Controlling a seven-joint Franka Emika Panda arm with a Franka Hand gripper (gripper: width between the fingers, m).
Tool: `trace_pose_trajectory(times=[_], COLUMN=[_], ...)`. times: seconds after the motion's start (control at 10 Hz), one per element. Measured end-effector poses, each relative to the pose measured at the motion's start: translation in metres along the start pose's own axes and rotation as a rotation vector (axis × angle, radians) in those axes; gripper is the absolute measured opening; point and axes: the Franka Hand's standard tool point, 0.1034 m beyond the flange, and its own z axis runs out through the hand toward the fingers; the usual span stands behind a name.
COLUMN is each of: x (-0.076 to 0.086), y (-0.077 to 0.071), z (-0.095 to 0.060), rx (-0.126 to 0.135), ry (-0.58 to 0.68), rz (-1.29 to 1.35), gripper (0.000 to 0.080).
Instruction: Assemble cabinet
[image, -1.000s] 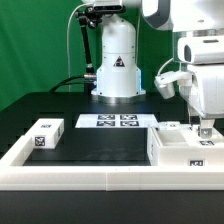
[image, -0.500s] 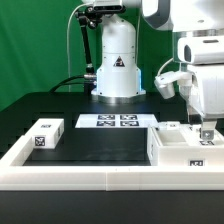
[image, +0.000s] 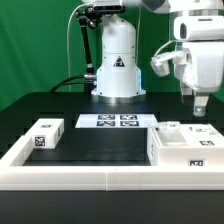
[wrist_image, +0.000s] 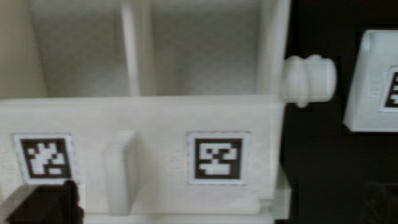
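One cabinet body (image: 183, 148) is seen at the exterior view's right, below the empty gripper (image: 201, 108), untouched. In the wrist view, fingers (wrist_image: 48, 203) are spread wide above it; judged light, rigid and slick, it should be gripped across a thin partition.

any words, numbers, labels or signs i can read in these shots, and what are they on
No readable words, brand names or numbers in either view.
A black triangle sign on the white domed robot pedestal: symbol inside too small to read.
The black-and-white square tags on the flat white marker board, the small white plastic block and the white boxy plastic cabinet body: coded patterns, not letters.
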Motion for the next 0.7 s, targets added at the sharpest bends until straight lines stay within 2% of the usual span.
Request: trace_pose_trajectory(times=[0.1, 0.2, 0.7], x=[-0.0006, -0.0018, -0.0024], y=[-0.0118, -0.0133, -0.0145], z=[-0.0012, 0.0003, 0.0031], rx=[-0.014, -0.006, -0.001], ry=[0.003, 0.001, 0.001], rz=[0.008, 0.008, 0.010], gripper=[0.0796, 0.0796, 0.0796])
